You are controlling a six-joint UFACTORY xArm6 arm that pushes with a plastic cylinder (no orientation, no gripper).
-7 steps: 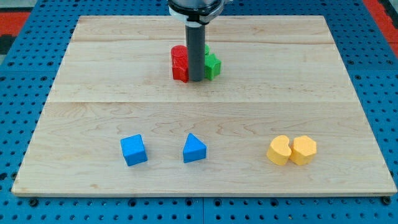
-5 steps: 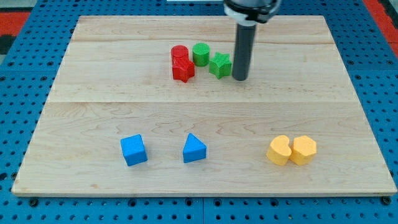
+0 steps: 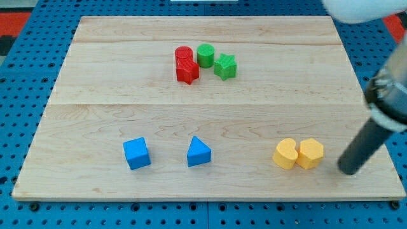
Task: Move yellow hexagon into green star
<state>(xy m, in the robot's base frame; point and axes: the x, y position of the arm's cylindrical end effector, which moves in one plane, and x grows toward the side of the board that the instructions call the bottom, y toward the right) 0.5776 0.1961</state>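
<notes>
on the counter (image 3: 95,70), the blue cube (image 3: 137,153) lies toward the view's bottom left, with the blue triangular block (image 3: 198,152) to its right, apart from it. near the view's top centre sits a cluster: the red cylinder (image 3: 184,55) touching the red star-like block (image 3: 187,70), the green cylinder (image 3: 205,55) just beside them, and the green star (image 3: 225,66) at the cluster's right edge. at the view's bottom right, the yellow heart-shaped block (image 3: 285,153) touches the yellow hexagon (image 3: 310,153), well apart from the green star. my tip (image 3: 348,170) rests near the hexagon's right side, not touching. the arm carries no jaws, only the rod.
</notes>
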